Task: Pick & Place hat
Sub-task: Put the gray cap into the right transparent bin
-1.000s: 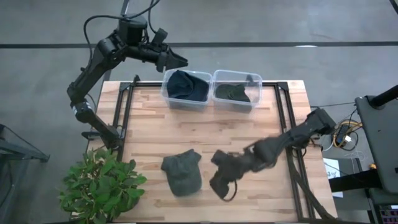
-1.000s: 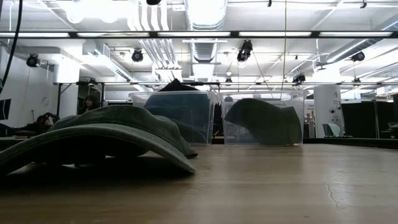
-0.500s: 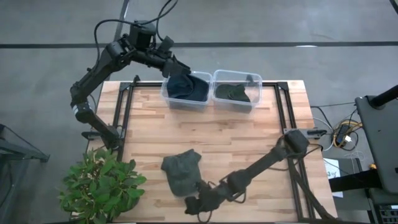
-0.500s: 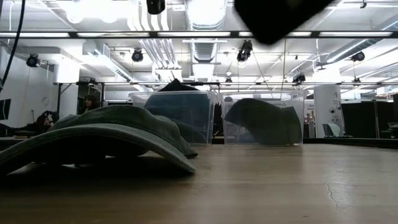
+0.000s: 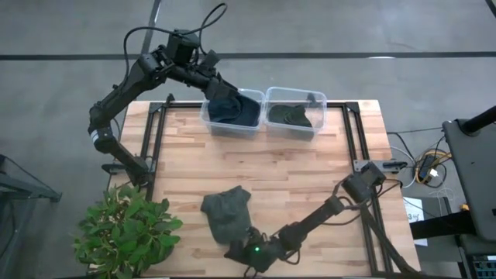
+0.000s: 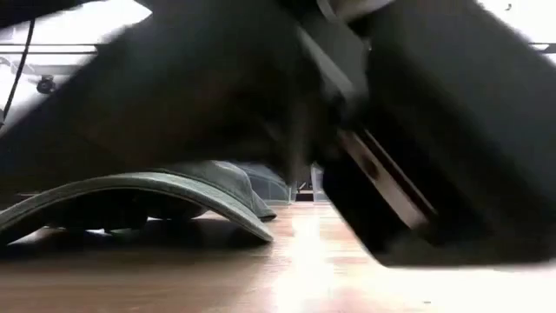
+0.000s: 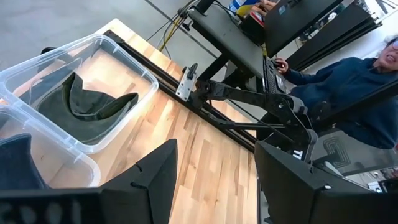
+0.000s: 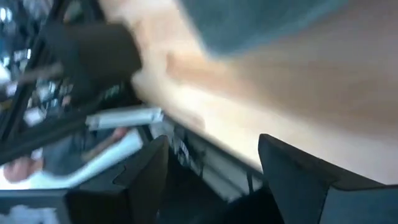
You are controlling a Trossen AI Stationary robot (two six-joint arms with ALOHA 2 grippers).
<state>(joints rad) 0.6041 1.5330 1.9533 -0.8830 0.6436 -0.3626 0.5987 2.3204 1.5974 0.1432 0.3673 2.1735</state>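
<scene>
Hat [image 5: 225, 214], the olive cap you are after, lies flat on the near part of the table [image 5: 310, 167], just beside the right gripper [image 5: 246, 254] and a little farther up the table from it. Over the last second your right arm has swung from the middle of the table down and across to the near edge, so its gripper now sits low at the cap's near rim, close enough to fill the low view above the brim [image 6: 139, 193]. Its wrist view shows the two fingers [image 8: 298, 171] spread apart with nothing between them, and a blurred patch of olive cloth ahead of them. That reads as the end of the approach: you are lined up to grip, not yet holding.

Your left gripper [image 5: 221, 91] has meanwhile sunk a little over the left bin [image 5: 208, 116], where a dark hat [image 5: 236, 108] already lies; its fingers [image 7: 152, 174] also stand apart and empty. The right bin [image 5: 318, 128] beside it holds a green hat [image 5: 291, 115], so the bins look like the destination.
</scene>
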